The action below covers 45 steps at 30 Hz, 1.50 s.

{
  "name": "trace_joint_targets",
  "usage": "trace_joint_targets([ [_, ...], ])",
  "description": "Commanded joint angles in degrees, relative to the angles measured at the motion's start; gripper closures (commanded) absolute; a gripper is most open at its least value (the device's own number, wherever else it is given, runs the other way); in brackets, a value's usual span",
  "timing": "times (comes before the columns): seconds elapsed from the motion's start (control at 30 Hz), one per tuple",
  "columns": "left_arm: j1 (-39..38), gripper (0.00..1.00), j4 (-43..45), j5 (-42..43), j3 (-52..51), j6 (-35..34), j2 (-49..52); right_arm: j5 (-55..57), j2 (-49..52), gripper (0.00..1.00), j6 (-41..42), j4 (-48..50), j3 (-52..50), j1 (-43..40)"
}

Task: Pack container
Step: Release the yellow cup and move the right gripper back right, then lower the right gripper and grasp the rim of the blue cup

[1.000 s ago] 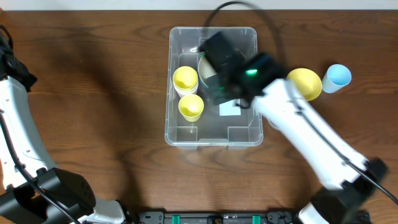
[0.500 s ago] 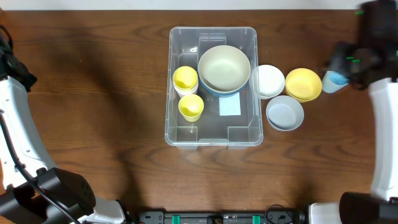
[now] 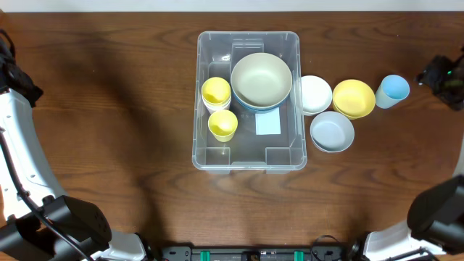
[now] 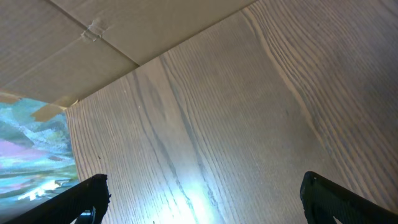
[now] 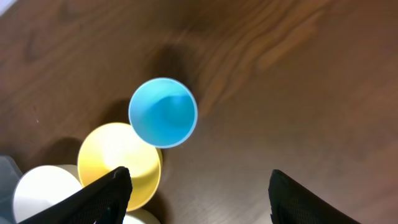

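Note:
The clear container (image 3: pixel 248 156) stands at the table's middle. It holds a large beige bowl (image 3: pixel 261 78) on a blue one, two yellow cups (image 3: pixel 216 92) (image 3: pixel 222 124), and a pale blue label (image 3: pixel 267 123) on its bottom. To its right on the table lie a white bowl (image 3: pixel 315 94), a yellow bowl (image 3: pixel 354 98) (image 5: pixel 118 162), a grey-blue bowl (image 3: pixel 332 131) and a blue cup (image 3: pixel 394 90) (image 5: pixel 163 112). My right gripper (image 5: pixel 199 196) is open and empty, high at the right edge (image 3: pixel 444 75), just right of the blue cup. My left gripper (image 4: pixel 202 199) is open and empty over bare wood.
The left arm (image 3: pixel 18 145) runs along the table's left edge. The left wrist view shows pale wood grain and a cardboard surface (image 4: pixel 93 43) beyond the table.
My right arm has pulled out of the container and swung to the far right edge, leaving the beige bowl inside. The left arm has not moved.

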Motion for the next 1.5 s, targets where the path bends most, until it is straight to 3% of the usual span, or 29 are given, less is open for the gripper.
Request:
trace_joint_targets([
  [0.0, 0.2, 0.02, -0.1, -1.1, 0.2, 0.3, 0.5, -3.7, 2.4, 0.28, -4.0, 3.2, -3.6, -0.3],
  [0.43, 0.2, 0.02, -0.1, -1.1, 0.2, 0.3, 0.5, -4.7, 10.3, 0.33, -4.1, 15.1, -12.6, -0.2],
  [0.67, 0.2, 0.02, -0.1, -1.1, 0.2, 0.3, 0.5, -4.7, 11.5, 0.52, -4.1, 16.5, -12.9, -0.2],
  [0.87, 0.2, 0.02, -0.1, -1.1, 0.2, 0.3, 0.5, -4.7, 11.5, 0.76, -4.1, 17.0, -12.9, -0.2],
  [1.07, 0.2, 0.02, -0.1, -1.1, 0.2, 0.3, 0.5, -4.7, 11.5, 0.80, -4.1, 16.9, -12.9, -0.2],
  [1.23, 0.2, 0.02, -0.1, -1.1, 0.2, 0.3, 0.5, -4.7, 11.5, 0.99, -4.1, 16.9, -12.9, -0.2],
  [1.47, 0.2, 0.02, -0.1, -1.1, 0.2, 0.3, 0.5, -6.2, 11.5, 0.99, -4.1, 16.9, -12.9, -0.2],
])
